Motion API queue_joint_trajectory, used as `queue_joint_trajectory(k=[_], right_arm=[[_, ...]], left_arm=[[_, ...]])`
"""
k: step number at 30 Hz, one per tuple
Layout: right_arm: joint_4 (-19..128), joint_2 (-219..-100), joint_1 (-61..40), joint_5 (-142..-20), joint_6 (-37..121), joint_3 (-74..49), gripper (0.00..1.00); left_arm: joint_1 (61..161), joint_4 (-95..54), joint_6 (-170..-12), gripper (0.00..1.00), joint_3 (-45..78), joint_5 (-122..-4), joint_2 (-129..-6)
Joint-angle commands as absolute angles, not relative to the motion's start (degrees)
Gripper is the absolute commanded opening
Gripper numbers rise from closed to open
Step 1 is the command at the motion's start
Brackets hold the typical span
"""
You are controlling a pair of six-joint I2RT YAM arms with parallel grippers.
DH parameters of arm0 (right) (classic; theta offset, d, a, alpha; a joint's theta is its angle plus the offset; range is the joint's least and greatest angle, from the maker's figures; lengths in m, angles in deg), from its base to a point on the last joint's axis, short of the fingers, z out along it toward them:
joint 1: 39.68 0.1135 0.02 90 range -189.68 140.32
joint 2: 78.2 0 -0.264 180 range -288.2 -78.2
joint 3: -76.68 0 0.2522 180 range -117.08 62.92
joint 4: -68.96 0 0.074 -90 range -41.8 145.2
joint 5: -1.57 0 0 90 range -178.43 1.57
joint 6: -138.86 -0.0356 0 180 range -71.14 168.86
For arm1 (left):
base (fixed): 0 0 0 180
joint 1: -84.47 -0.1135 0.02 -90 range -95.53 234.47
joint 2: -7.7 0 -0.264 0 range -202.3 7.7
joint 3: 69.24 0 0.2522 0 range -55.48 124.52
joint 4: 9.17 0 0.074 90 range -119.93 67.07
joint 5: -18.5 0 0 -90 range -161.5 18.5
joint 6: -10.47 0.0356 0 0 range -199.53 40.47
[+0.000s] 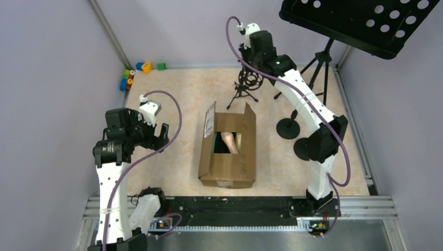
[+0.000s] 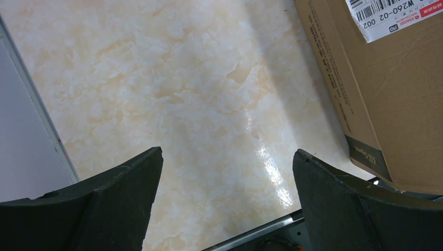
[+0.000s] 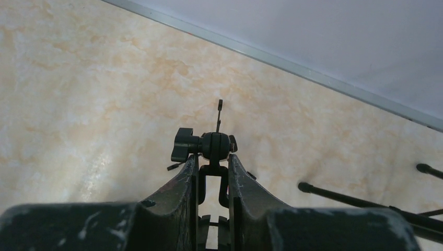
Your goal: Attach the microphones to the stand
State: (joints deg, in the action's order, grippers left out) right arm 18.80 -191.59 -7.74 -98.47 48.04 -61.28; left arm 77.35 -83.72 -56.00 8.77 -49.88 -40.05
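Our right tool [image 3: 212, 163] is pinched tight on the top of the stand [image 3: 208, 145]. Our left tool [image 2: 227, 154] is wide apart and holds nothing, above the table [image 2: 172, 78]. A peach mic [image 1: 229, 141] lies in the box [image 1: 226, 170], just right of the left tool and well apart from the right one. We think we are getting the stand ready. Next, a tool must reach into the box for a mic.

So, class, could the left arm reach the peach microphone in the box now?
Probably yes: the left gripper is open and empty beside the box, whose top is open with the microphone showing, though a raised flap might crowd it.
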Motion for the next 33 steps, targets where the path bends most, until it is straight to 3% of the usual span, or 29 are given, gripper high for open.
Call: queue_joint_trajectory(k=[1, 8, 18, 22, 28, 33], right_arm=[[15.96, -185.72, -9.64, -99.53, 46.22, -58.97, 0.00], [15.43, -186.36, -12.45, -98.95, 45.58, -56.42, 0.00], [14.77, -192.21, -14.45, -95.59, 44.21, -59.88, 0.33], [14.87, -193.24, -14.39, -93.59, 43.94, -62.10, 0.53], [14.07, -194.75, -14.46, -93.98, 43.82, -66.53, 0.62], [14.28, -193.94, -14.31, -95.02, 42.60, -71.11, 0.75]], left_arm=[[77.52, -81.49, -56.03, 0.99, 8.54, -48.59, -39.52], [77.52, -81.47, -58.10, 0.99, 9.83, -45.38, -40.37], [80.21, -77.85, -64.38, 0.99, 15.56, -41.72, -47.90], [81.17, -74.93, -65.58, 0.99, 13.86, -42.33, -47.31], [81.48, -73.80, -65.22, 0.99, 11.25, -42.68, -46.91], [81.92, -73.56, -65.21, 0.99, 11.05, -42.57, -47.03]])
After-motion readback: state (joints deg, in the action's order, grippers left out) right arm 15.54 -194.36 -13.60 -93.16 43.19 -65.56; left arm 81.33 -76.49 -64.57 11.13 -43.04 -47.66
